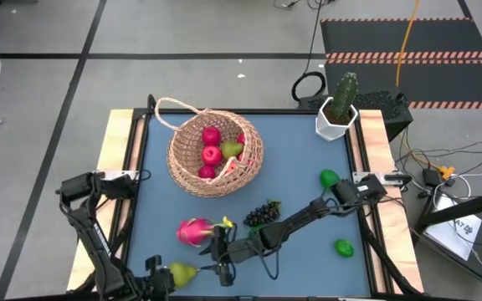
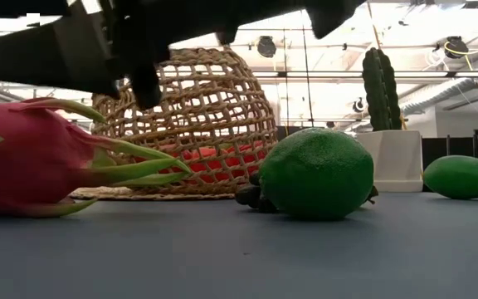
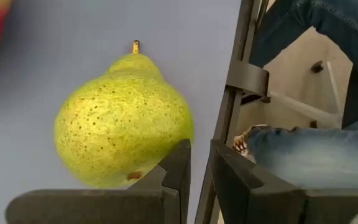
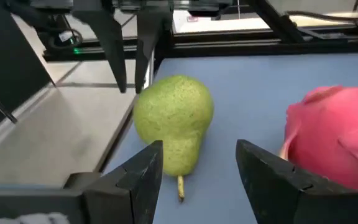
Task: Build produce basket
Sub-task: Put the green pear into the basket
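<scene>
Both grippers at the pear (image 1: 182, 272), bottom left of centre in the high view.
Left gripper (image 3: 199, 163): nearly closed, empty. Right gripper (image 4: 199, 163): half open, empty.

We see the basket (image 1: 216, 153) at the table's (image 1: 308, 180) back left with fruit inside. Nearer the front edge lie the dragon fruit (image 1: 195, 231) and grapes (image 1: 262, 214), the pear (image 1: 182, 272) at the very edge. Two limes (image 1: 330, 178) lie right; the potted cactus (image 1: 339, 107) stands far right.
</scene>
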`<state>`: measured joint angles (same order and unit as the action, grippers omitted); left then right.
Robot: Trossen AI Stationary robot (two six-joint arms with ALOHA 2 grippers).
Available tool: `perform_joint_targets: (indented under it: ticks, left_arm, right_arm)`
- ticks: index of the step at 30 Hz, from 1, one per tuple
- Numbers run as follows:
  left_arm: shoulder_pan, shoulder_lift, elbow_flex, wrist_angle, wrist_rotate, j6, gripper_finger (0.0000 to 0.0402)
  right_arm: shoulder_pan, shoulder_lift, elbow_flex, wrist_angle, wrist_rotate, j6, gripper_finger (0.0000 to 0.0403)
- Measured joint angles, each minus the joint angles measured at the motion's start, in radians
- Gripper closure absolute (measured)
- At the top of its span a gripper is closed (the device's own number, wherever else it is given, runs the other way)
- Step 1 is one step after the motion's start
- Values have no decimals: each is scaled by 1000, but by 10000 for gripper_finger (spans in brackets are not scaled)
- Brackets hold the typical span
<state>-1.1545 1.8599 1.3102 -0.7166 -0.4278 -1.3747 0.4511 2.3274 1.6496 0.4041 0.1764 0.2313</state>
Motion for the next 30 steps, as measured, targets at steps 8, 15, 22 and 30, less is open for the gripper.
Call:
perform_joint_targets:
  ticks: [8,15,22,30]
  left_arm:
    - [3,-7,0,25,-15,49,339]
    - [4,-81,8,11,-52,77,339]
    - [-12,-67,7,-146,-20,-39,339]
    - [-22,-67,-76,-17,-26,-80,339]
  right_arm:
    - [0,88,45,31,-43,-73,206]
    - [0,128,45,91,-78,-119,206]
    - [-1,156,45,108,-78,-165,206]
    - [-12,159,44,127,-90,-140,206]
